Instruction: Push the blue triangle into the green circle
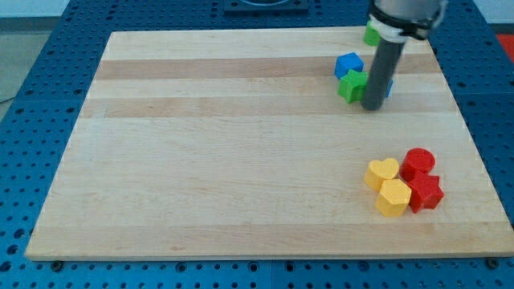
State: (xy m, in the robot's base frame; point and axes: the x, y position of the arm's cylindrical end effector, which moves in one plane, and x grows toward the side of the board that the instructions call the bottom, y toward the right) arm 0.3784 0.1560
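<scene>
My tip (373, 107) rests on the board at the view's upper right. It stands just right of a green star-like block (351, 86). A small blue block (389, 85), mostly hidden behind the rod, shows at the rod's right side; its shape is unclear. Another blue block (348, 64) sits just above the green star-like block, touching it. A second green block (371, 34) lies near the board's top edge, half hidden by the arm; its shape cannot be made out.
A cluster sits at the view's lower right: a yellow heart (381, 172), a yellow hexagon (393, 198), a red circle (418, 163) and a red star (426, 193). The wooden board (225, 144) lies on a blue perforated table.
</scene>
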